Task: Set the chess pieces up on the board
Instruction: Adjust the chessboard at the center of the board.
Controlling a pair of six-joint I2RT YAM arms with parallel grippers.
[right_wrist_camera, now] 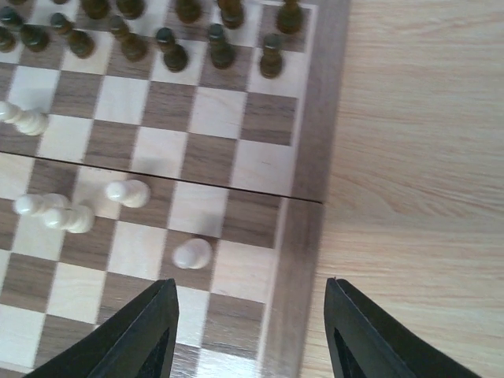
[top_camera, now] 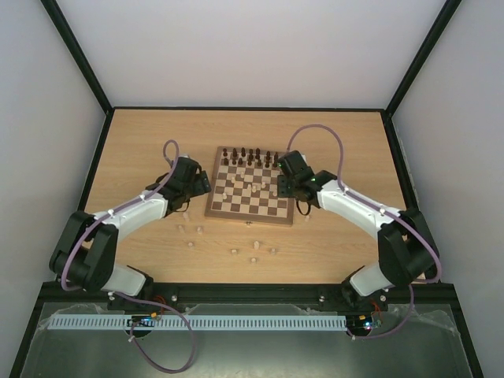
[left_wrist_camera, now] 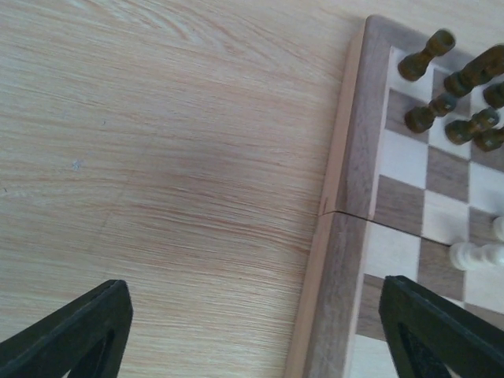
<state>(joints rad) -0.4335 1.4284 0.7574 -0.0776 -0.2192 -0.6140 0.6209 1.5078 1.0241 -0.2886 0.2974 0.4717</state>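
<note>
Checkered wooden board [top_camera: 249, 220] on tabletop [top_camera: 142, 150], carrying dark pieces [top_camera: 248, 156] along far rows and a few small cream chess pieces [right_wrist_camera: 193, 253] mid-board, standing upright. More scattered near front edge. Left gripper [left_wrist_camera: 253, 303] spread wide, empty, over left rim. Right gripper [right_wrist_camera: 252, 295] apart, empty, near one cream piece.

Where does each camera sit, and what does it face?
Top external: above and behind, looking down on the board, left arm and right arm.
Left wrist: over the board's left edge and table; the open left tool shows its fingers.
Right wrist: over the board's right edge; the open right tool shows its fingers.
Shared: both wrist views show dark pieces.
</note>
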